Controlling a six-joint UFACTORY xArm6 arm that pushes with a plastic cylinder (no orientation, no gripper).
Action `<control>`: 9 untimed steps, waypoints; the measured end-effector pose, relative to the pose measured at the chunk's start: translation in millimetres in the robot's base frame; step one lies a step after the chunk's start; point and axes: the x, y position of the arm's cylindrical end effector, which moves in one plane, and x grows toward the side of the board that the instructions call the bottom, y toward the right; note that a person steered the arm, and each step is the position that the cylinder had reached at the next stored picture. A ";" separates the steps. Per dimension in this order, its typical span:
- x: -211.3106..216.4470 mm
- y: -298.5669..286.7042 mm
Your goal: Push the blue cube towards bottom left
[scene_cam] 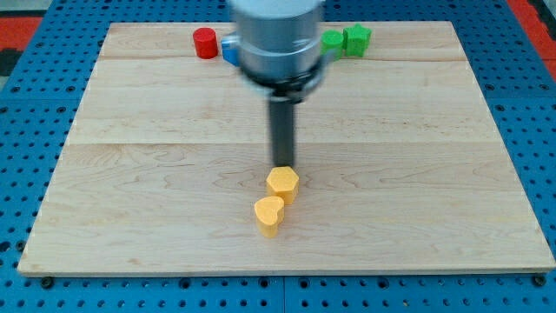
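The blue block (229,50) sits near the view's top, left of centre, mostly hidden behind the arm's body; its shape cannot be made out. A red cylinder (205,43) stands just to its left. My tip (283,164) is near the board's middle, far below the blue block, just above a yellow hexagonal block (282,183). A yellow heart-shaped block (269,214) lies just below and left of the hexagon.
Two green blocks stand at the view's top right of the arm: one partly hidden (332,42) and a star-like one (356,37). The wooden board (130,174) lies on a blue perforated table (26,87).
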 end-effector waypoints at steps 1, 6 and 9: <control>-69.7 89.7; -138.4 150.7; -212.3 185.7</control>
